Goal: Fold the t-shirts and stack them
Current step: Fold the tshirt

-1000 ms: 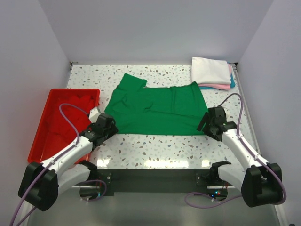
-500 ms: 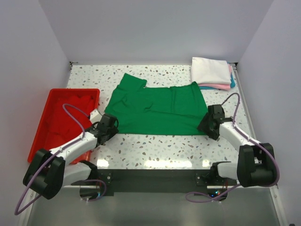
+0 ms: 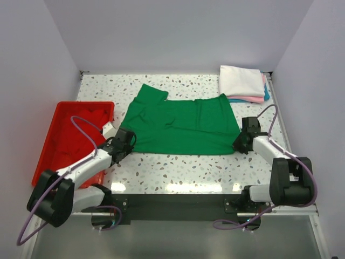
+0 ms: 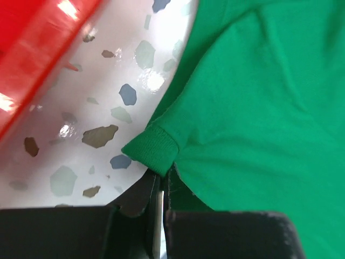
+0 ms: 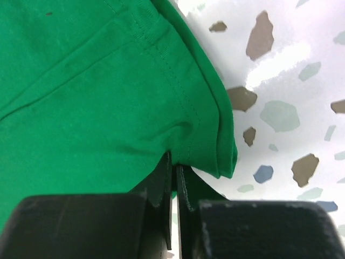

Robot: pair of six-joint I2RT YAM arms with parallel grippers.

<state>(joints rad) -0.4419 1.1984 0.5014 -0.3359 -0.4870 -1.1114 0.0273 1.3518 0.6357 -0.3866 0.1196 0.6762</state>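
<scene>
Both near corners of the green t-shirt (image 3: 180,127) were grasped. The left gripper (image 3: 126,142) and right gripper (image 3: 240,143) were clamped shut on them.

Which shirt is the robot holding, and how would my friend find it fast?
On the speckled table, between the red tray at the left and the folded shirts in the far right corner, lies the green t-shirt. It is the only bright green one, spread out wide, with the left gripper and right gripper pinching its near corners.
</scene>
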